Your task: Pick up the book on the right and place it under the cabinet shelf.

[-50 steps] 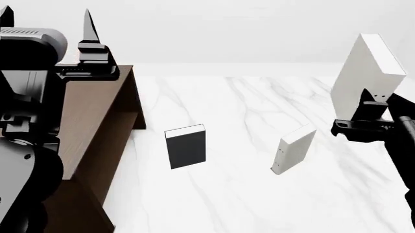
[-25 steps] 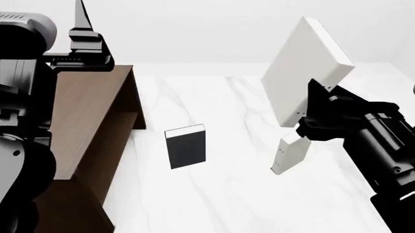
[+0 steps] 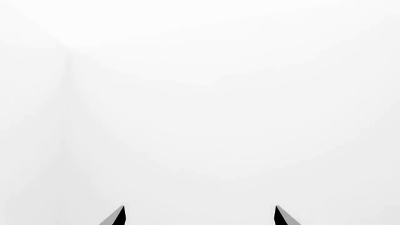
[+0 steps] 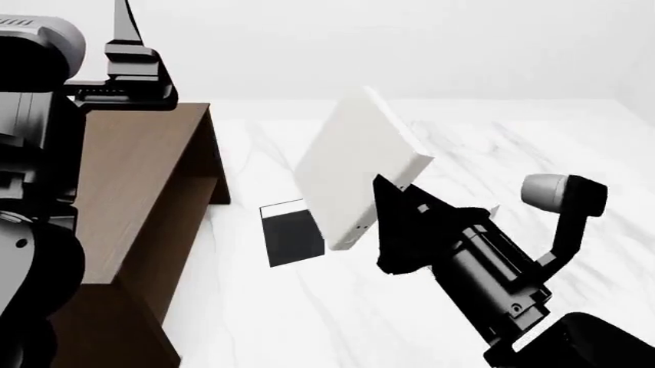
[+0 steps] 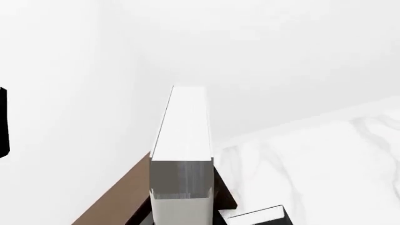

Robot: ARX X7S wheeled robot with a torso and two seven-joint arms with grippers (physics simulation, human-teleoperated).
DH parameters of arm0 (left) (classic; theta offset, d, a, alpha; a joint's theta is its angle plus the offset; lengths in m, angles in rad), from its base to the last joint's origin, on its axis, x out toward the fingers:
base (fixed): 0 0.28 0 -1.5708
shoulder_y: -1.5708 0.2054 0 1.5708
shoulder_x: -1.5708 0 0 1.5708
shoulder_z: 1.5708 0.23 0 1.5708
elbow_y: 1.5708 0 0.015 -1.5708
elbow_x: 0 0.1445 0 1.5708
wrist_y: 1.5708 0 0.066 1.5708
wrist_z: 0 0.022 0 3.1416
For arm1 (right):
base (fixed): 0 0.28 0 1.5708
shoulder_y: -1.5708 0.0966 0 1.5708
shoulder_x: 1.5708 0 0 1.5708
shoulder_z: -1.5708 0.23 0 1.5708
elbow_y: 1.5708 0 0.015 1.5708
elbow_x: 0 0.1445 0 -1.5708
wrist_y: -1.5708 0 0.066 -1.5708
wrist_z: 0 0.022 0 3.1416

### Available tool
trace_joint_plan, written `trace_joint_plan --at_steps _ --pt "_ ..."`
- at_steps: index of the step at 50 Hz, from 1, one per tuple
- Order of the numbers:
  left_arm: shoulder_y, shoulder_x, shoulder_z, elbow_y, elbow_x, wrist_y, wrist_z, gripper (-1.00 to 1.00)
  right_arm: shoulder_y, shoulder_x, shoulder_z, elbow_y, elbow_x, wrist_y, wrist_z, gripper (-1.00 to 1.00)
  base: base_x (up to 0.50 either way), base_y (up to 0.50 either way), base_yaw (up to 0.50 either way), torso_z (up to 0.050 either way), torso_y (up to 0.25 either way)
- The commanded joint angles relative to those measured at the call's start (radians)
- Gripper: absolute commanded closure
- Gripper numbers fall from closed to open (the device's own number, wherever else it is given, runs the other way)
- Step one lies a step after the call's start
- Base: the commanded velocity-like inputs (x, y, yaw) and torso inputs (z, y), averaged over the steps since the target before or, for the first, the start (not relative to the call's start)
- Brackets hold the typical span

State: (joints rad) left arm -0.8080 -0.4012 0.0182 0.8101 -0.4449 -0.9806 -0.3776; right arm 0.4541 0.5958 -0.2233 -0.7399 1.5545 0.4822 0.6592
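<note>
My right gripper [image 4: 392, 205] is shut on the lower end of the pale grey-white book [image 4: 357, 165] and holds it tilted in the air above the middle of the table. In the right wrist view the book [image 5: 182, 154] stands straight up from the jaws, edge on. The dark brown cabinet shelf [image 4: 133, 176] stands at the left, apart from the book; its top and side also show in the right wrist view [image 5: 115, 199]. My left gripper [image 4: 121, 38] is raised above the cabinet, open and empty, its two fingertips apart in the left wrist view [image 3: 200, 215].
A black-covered book [image 4: 291, 236] lies on the white marble table [image 4: 307, 314] just behind and below the held book; it also shows in the right wrist view [image 5: 259, 216]. The second pale book is almost wholly hidden behind my right arm. A white wall stands behind.
My right arm has swung left with the pale book, from the right edge to the middle, over the black book. The left arm rose slightly at first, then stayed still.
</note>
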Motion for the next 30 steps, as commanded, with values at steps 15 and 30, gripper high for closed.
trace_joint_plan --at_steps 15,30 --pt "-0.005 -0.007 0.013 -0.001 -0.006 -0.004 -0.01 -1.0 -0.159 -0.188 -0.145 0.209 -0.208 -0.036 -0.258 1.0 0.0 0.0 0.0 0.0 0.001" --pt "-0.008 -0.011 0.022 -0.008 -0.012 -0.006 -0.011 -1.0 -0.211 -0.241 -0.218 0.389 -0.282 -0.052 -0.377 1.0 0.0 0.0 0.0 0.0 0.001"
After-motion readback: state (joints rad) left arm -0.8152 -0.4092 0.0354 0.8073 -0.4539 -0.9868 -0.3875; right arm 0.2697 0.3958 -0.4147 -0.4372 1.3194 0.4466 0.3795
